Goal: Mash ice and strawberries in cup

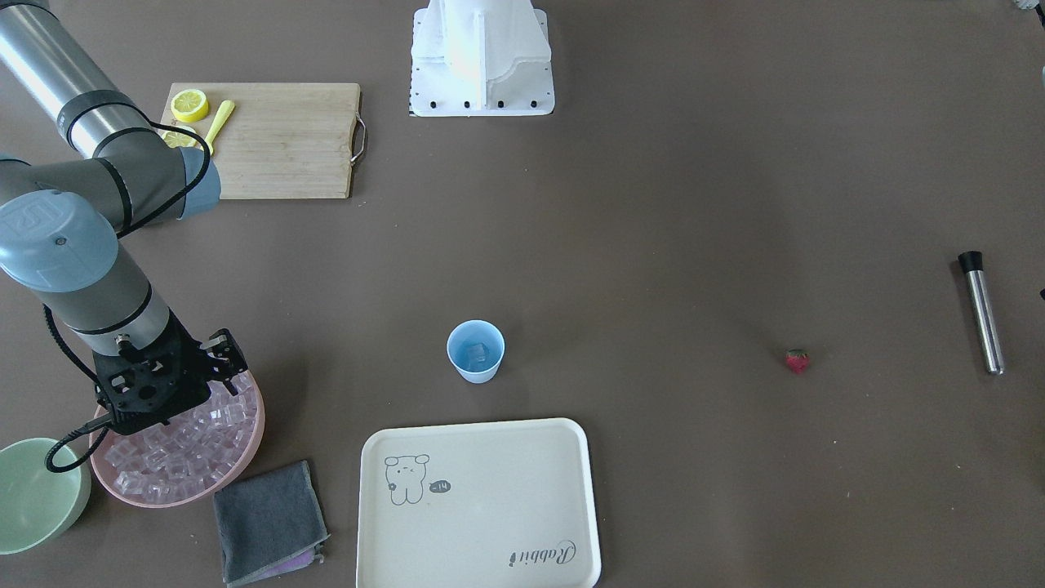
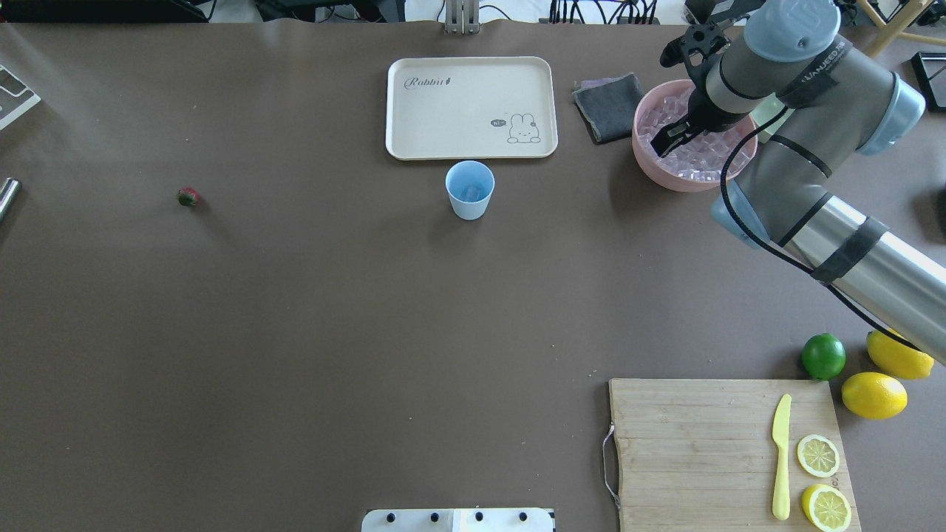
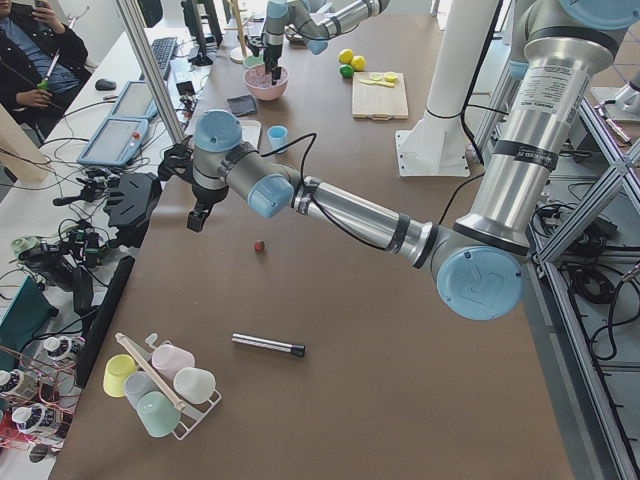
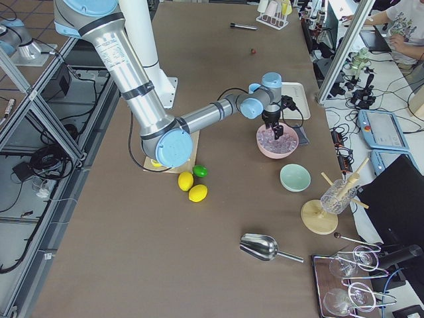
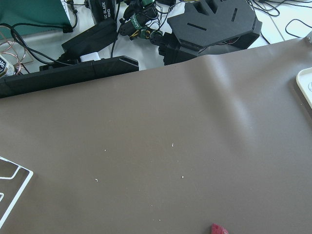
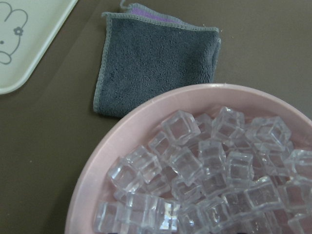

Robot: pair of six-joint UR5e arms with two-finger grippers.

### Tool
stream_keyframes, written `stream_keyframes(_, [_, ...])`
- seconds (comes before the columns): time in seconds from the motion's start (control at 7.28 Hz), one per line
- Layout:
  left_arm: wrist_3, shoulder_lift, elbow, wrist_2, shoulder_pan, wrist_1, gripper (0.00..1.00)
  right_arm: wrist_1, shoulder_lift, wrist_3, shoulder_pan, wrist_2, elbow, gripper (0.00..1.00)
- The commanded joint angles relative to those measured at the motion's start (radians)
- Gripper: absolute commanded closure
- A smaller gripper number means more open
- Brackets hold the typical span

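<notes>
A brown mat is covering the whole table (image 2: 295, 332), and it is lying slightly rippled near the far edge in the left wrist view. The cup (image 2: 469, 191) is standing upright near the table's middle, just beside the cream tray (image 2: 458, 111), and it is holding one ice cube (image 1: 476, 353). The strawberry (image 2: 188, 196) is lying on bare mat, well apart from the cup, on the robot's left. A metal rod (image 1: 982, 314) with a black cap is lying farther out on that side.

The right tool (image 2: 669, 140) is hanging over the pink bowl (image 2: 650, 166), which is holding many ice cubes (image 6: 204, 170); its fingers are apart. A grey cloth (image 2: 610, 107) is lying between bowl and tray. The left tool (image 3: 198, 216) is hovering above the table near the strawberry; its state cannot be told.

Beyond the table's far edge, black cases (image 5: 214, 24) and cables are crowding a work desk, where a person (image 3: 25, 60) is sitting. Aluminium framing (image 4: 40, 112) is standing behind the robot.
</notes>
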Motion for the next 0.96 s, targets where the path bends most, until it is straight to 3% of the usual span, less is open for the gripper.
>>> stream_keyframes(0.0, [0.0, -0.006, 0.002, 0.012, 0.001, 0.0, 0.02, -0.001, -0.004, 0.007, -0.001, 0.0, -0.002, 0.06])
stream_keyframes(0.14, [0.0, -0.009, 0.006, 0.012, 0.001, 0.001, 0.02, -0.002, -0.004, 0.009, -0.001, 0.003, -0.006, 0.02])
stream_keyframes(0.55, [0.0, -0.015, 0.006, 0.043, 0.006, -0.002, 0.02, -0.002, -0.005, 0.009, 0.001, 0.031, -0.029, 0.03])
stream_keyframes(0.69, [0.0, -0.016, 0.005, 0.045, 0.004, -0.002, 0.02, -0.004, -0.008, 0.01, 0.001, 0.034, -0.031, 0.06])
stream_keyframes(0.82, [0.002, -0.016, 0.0, 0.043, 0.004, -0.002, 0.02, -0.002, -0.016, 0.009, 0.01, 0.067, -0.029, 0.15])
